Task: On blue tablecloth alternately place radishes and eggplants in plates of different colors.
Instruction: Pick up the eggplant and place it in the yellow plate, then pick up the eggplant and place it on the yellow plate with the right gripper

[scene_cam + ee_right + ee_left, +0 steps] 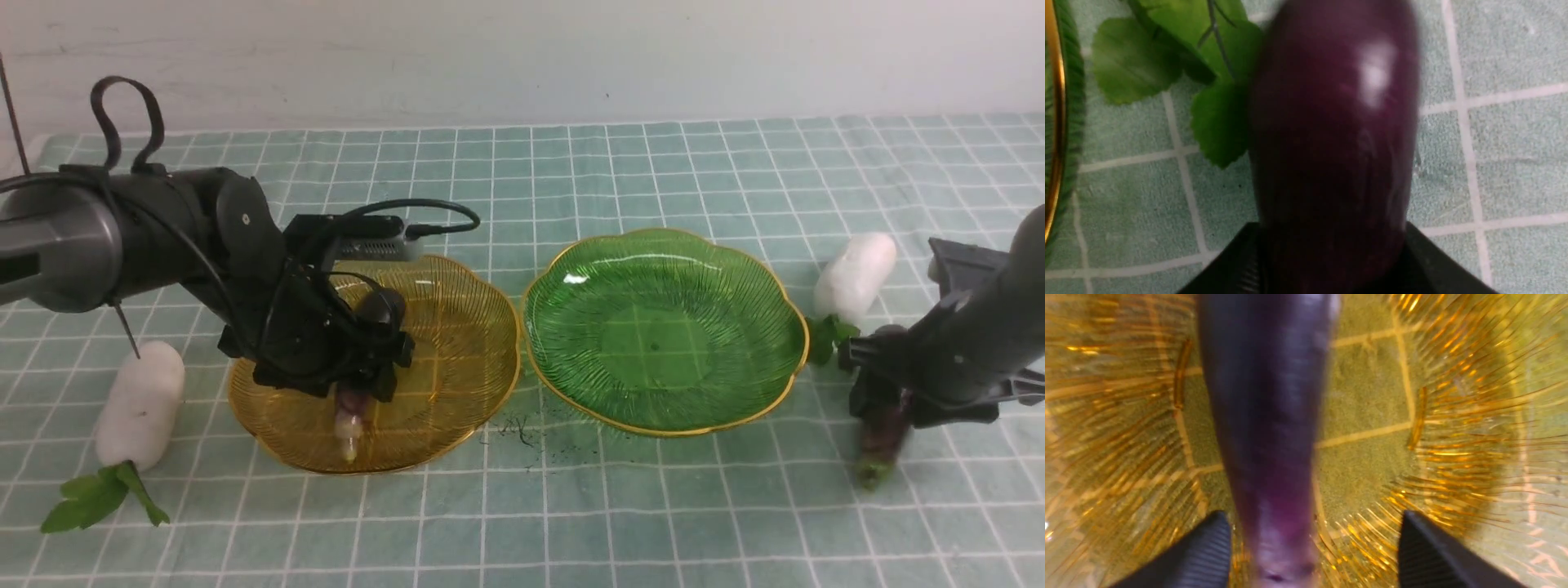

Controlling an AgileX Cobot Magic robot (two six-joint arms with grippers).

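Observation:
On the blue tablecloth (571, 163) the amber plate (465, 343) and the green plate (661, 327) stand side by side. My left gripper (359, 392) is over the amber plate and open. One eggplant (351, 416) lies between its fingers in the plate; in the left wrist view (1265, 416) both fingers stand apart from it. My right gripper (886, 416) is closing on the other eggplant (880, 445), low over the cloth to the right of the green plate; it also shows in the right wrist view (1331, 122). The green plate holds nothing.
One radish (139, 404) lies on the cloth left of the amber plate, leaves toward the front. The other radish (853, 273) lies right of the green plate, its leaves (1167, 53) beside the eggplant at my right gripper. Dark crumbs (522, 429) lie between the plates.

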